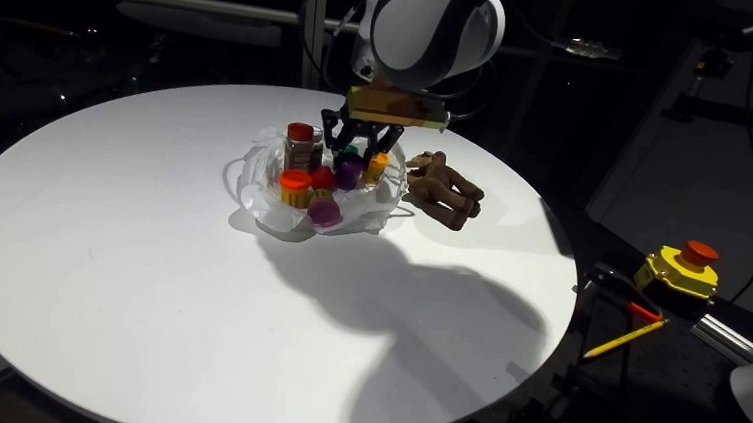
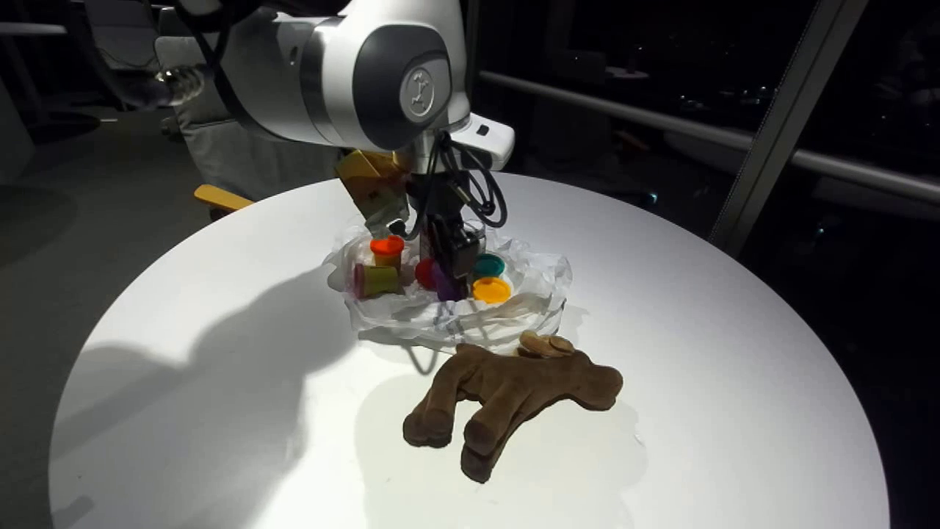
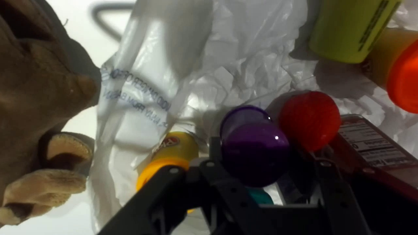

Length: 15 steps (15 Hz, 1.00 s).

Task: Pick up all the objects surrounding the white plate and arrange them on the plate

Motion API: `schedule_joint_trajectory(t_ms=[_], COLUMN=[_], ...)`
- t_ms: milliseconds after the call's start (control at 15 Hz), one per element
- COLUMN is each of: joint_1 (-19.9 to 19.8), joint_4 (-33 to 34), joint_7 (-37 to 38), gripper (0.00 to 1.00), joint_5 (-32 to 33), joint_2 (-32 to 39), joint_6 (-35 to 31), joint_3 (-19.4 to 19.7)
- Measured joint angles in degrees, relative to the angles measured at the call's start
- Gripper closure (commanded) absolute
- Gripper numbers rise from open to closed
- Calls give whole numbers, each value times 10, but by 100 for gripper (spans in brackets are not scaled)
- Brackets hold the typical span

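Note:
A white crumpled plastic bag (image 1: 269,213) holds the objects in a basin shape; no plate shows. My gripper (image 1: 351,161) is down among them, its fingers closed around a purple container (image 3: 254,147), low over the bag. Around it are a red ball-like piece (image 3: 310,119), an orange-lidded tub (image 1: 295,190), a pink-lidded tub on its side (image 2: 378,281), a yellow-lidded tub (image 2: 490,290), a teal-lidded tub (image 2: 488,264) and a red-capped seasoning bottle (image 1: 299,148). A brown plush animal (image 2: 514,386) lies on the table outside the bag. The fingertips are partly dark in the wrist view.
A round white table (image 1: 141,300) carries everything. A thin grey loop (image 1: 226,171) of shadow lies beside the bag. A yellow box with a red button (image 1: 681,269) and a pencil (image 1: 625,339) lie on a black surface off the table.

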State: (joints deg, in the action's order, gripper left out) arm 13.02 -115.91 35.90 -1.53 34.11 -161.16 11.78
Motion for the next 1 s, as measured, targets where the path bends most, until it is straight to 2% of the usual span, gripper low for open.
schedule_joint_trajectory(t_ms=[133, 200, 400, 600, 733, 1000], joint_1=[13, 17, 39, 59, 60, 29], joint_4=[4, 4, 3, -16, -42, -95], joint_7=[0, 0, 1, 2, -2, -37], gripper=[24, 24, 1, 0, 0, 0], joint_5=[4, 6, 29, 65, 90, 125], joint_2=[7, 7, -1, -46, -97, -184], joint_6=[1, 3, 15, 42, 78, 153], joint_3=[9, 11, 29, 54, 57, 43])
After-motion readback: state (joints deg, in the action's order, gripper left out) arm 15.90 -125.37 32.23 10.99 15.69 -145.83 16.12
